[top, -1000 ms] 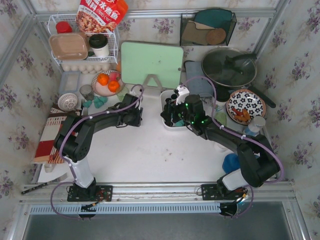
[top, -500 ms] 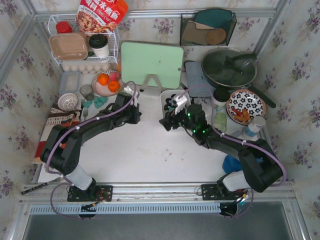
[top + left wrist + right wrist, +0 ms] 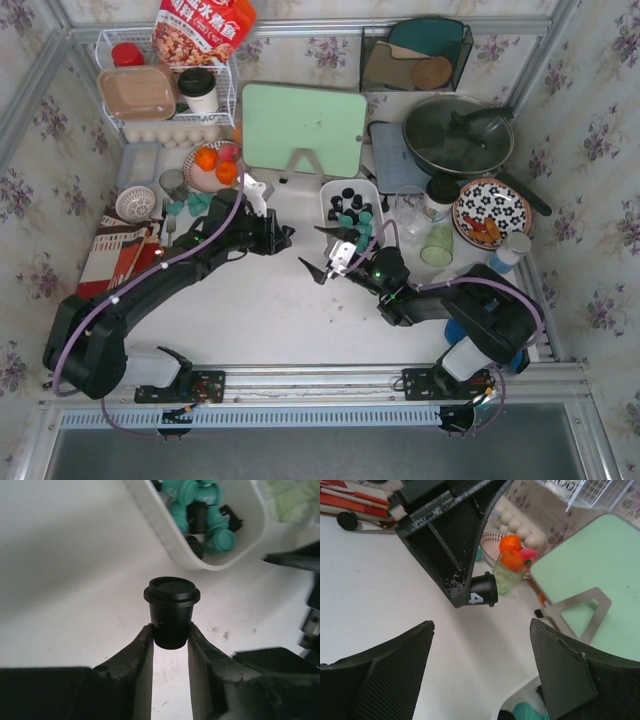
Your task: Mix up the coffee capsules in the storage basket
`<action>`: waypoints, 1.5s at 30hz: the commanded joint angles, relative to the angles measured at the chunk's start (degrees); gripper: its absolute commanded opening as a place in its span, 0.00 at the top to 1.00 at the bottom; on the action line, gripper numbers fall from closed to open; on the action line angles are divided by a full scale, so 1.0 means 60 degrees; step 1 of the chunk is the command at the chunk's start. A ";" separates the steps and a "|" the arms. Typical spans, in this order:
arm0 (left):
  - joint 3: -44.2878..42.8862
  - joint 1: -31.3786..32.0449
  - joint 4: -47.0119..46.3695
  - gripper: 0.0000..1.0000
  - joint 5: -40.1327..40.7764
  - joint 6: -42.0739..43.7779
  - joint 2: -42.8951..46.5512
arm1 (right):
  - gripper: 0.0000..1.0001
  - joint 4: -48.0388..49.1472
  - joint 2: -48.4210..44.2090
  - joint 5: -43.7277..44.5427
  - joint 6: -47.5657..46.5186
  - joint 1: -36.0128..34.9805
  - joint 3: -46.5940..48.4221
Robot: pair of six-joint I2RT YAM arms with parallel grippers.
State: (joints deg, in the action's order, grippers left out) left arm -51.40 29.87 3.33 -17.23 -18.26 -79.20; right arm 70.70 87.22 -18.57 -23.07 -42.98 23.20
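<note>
Left claw (image 3: 170, 633) pinching black capsule (image 3: 171, 605), storage basket (image 3: 172, 542) just beyond, right claw (image 3: 470, 675) spread

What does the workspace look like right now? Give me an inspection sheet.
Surface: white table, faint specks.
Job's things: white shallow plastic storage basket holds black and teal coffee capsules; one black capsule is outside it.
Clutter: green cutting board, plate of oranges, lidded pan behind.
Grippers: left gripper shut on the black capsule; right gripper open, empty.
Cables: purple cables along both arms.
Surroundings: floral wallpapered walls.
</note>
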 commanded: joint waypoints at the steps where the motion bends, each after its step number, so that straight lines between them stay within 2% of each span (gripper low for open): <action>1: 0.0286 0.0177 -0.0156 0.75 -0.0810 0.0134 0.0755 | 0.15 0.2735 0.0689 0.0317 -0.0756 -0.0100 0.0033; 5: 0.0674 0.0527 -0.0257 0.74 -0.0935 0.1046 0.1428 | 0.16 0.3320 0.0860 0.0093 -0.0982 -0.0102 -0.0145; 9: 0.1015 0.0588 -0.0136 0.73 -0.1407 0.2263 0.1894 | 0.18 0.2517 0.0209 -0.0019 -0.1573 -0.0109 -0.0479; 11: 0.1303 0.0655 -0.0317 0.72 -0.1486 0.3006 0.2133 | 0.17 0.2124 -0.0348 -0.0025 -0.1361 -0.0103 -0.0753; 12: 0.1541 0.0729 -0.0608 0.72 -0.1314 0.3354 0.2275 | 0.17 0.1618 -0.0682 -0.0040 -0.1045 -0.0097 -0.0733; 16: 0.2952 0.0875 -0.2683 0.72 -0.1221 0.4461 0.2930 | 0.20 -0.2336 -0.2061 -0.0374 0.0416 -0.0087 0.0169; 18: 0.3621 0.0980 -0.3897 0.72 -0.1421 0.5128 0.3175 | 0.20 -0.3351 -0.2380 -0.0008 0.1729 -0.0087 0.0633; 21: 0.4317 0.1105 -0.5512 0.72 -0.1429 0.6193 0.3240 | 0.22 -0.5837 -0.2392 0.0683 0.4194 -0.0087 0.1851; 23: 0.4339 0.1116 -0.5907 0.72 -0.1212 0.6577 0.3060 | 0.25 -0.7580 -0.2024 0.0491 0.5039 -0.0086 0.2770; 25: 0.4130 0.1116 -0.5890 0.72 -0.0925 0.6816 0.2750 | 0.25 -0.8387 -0.1635 0.0448 0.5893 -0.0080 0.3253; 31: 0.3801 0.1130 -0.6173 0.73 -0.0826 0.6913 0.2146 | 0.25 -0.8726 -0.1058 0.0082 0.7563 0.0032 0.3590; 37: 0.3732 0.1244 -0.6063 0.74 -0.0883 0.6938 0.2075 | 0.26 -0.8995 -0.0633 -0.0288 0.7785 0.0103 0.3999; 43: 0.3692 0.1302 -0.5990 0.74 -0.0848 0.6947 0.2091 | 0.35 -0.8992 -0.0241 -0.0597 0.7948 0.0103 0.4189; 45: 0.3667 0.1319 -0.5997 0.74 -0.0875 0.6944 0.2055 | 0.41 -0.8958 -0.0154 -0.0692 0.7985 0.0120 0.4229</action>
State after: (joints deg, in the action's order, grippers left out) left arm -28.27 37.30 -27.14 -19.70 23.44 -66.72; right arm 17.45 85.30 -19.55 23.51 -42.19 48.01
